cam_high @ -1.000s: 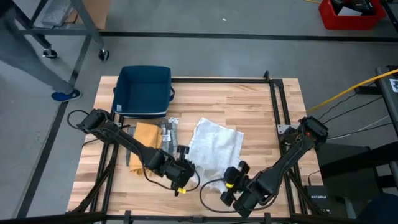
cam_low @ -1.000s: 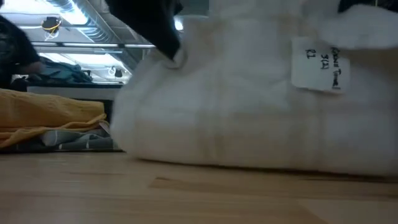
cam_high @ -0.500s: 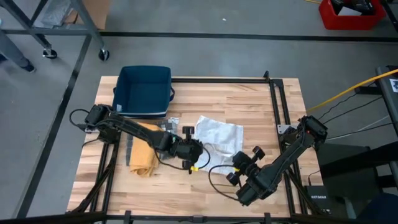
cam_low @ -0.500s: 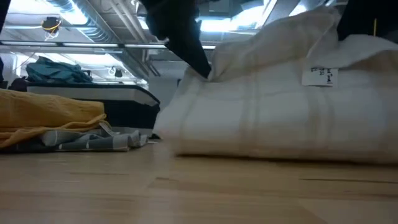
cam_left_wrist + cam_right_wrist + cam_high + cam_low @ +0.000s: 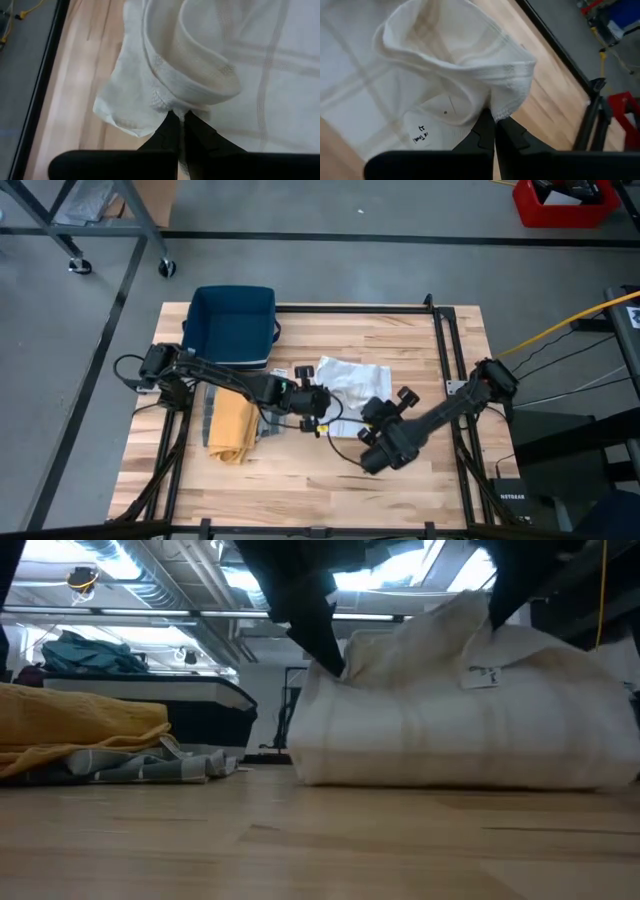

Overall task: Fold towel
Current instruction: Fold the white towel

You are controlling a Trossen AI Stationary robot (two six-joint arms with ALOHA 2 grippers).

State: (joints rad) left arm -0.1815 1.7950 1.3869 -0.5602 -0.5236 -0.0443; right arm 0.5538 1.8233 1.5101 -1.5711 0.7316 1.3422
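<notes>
The white towel lies bunched near the middle of the tabletop, doubled over on itself. The left claw is pinched tight on one edge of it, the cloth curling into a roll just past its fingertips. The right claw is clamped on the other end of that edge, beside a small label sewn to the cloth. Both hold the edge lifted above the rest of the pile. A yellow cloth lies to the left over a grey one, and a blue bin sits at the far left corner.
</notes>
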